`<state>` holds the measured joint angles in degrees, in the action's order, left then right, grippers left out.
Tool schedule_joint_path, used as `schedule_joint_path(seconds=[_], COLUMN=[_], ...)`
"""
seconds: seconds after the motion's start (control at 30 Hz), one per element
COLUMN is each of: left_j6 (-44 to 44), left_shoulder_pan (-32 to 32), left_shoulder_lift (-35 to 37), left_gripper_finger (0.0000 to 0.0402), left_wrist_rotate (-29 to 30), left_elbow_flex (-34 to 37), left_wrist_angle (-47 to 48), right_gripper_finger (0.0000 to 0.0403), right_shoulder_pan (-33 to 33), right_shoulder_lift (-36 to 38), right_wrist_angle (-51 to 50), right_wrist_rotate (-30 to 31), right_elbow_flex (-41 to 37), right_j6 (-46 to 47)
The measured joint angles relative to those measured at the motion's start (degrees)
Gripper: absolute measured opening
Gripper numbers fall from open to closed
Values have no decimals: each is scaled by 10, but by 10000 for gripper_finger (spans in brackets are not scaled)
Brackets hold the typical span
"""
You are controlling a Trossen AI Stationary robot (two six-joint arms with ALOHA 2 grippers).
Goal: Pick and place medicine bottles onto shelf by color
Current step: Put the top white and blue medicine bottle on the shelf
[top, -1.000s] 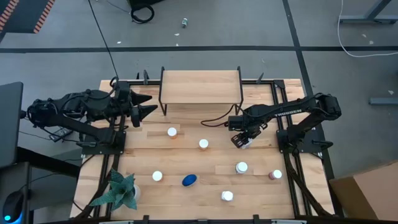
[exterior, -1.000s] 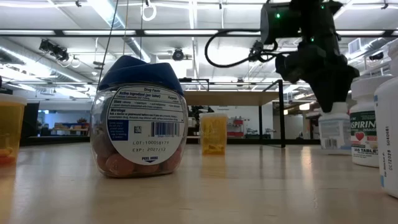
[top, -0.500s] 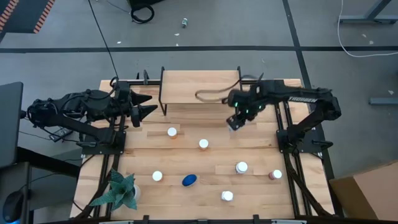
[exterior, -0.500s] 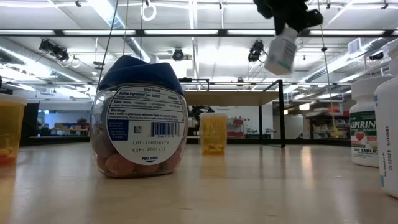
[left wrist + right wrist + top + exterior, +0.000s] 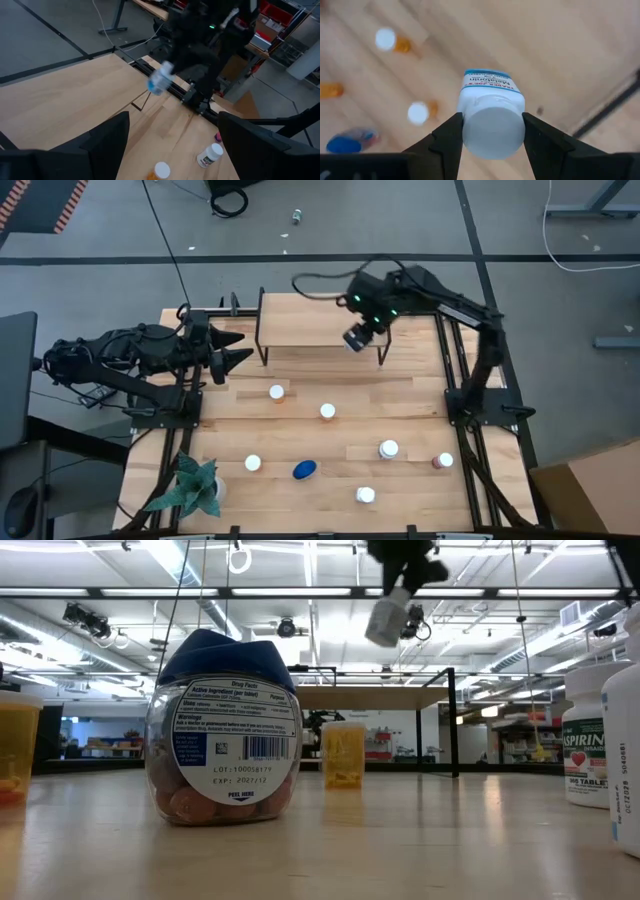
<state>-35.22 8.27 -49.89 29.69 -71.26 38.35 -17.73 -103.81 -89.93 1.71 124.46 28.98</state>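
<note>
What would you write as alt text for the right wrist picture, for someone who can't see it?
The right hand grips a white Melatonin bottle by its cap, held in the air over the wooden table. Far below, blurred, stand two orange bottles with white caps and a blue-lidded bottle.

- White bottle (image 5: 492, 117) with a white cap and a blue label band, between black claw fingers (image 5: 447, 137).
- Blue-lidded bottle (image 5: 222, 730), reddish pills inside.
- Orange bottles (image 5: 344, 754), white caps.
- Green plant (image 5: 190, 485).
- Light wood shelf (image 5: 322, 320), black legs.
</note>
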Motion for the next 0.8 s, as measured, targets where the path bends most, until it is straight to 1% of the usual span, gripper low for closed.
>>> schedule_joint_path(seconds=[0.13, 0.23, 0.33, 0.4, 0.47, 0.63, 0.8], left_j6=[0, 0, 0, 0, 0, 2, 26], left_shoulder_pan=[0, 0, 0, 0, 0, 0, 0], left_shoulder_lift=[0, 0, 0, 0, 0, 0, 0], left_gripper_finger=[309, 309, 309, 309, 309, 309, 309], left_wrist_rotate=[0, 0, 0, 0, 0, 1, 5], left_elbow_flex=[0, 0, 0, 0, 0, 0, 0], left_wrist_angle=[0, 1, 1, 2, 2, 11, 12], right_gripper_finger=[186, 186, 187, 189, 190, 191, 191], right_shoulder_pan=[-43, -75, -110, -135, -164, -232, -264], right_shoulder_lift=[-60, -85, -93, -92, -92, -92, -92], right_wrist_angle=[0, -2, -1, -1, -1, 0, -1], right_wrist_rotate=[13, 25, 54, 85, 96, 79, 49], right_elbow_flex=[61, 85, 91, 92, 92, 92, 92], right_j6=[-41, -67, -91, -100, -107, -129, -148])
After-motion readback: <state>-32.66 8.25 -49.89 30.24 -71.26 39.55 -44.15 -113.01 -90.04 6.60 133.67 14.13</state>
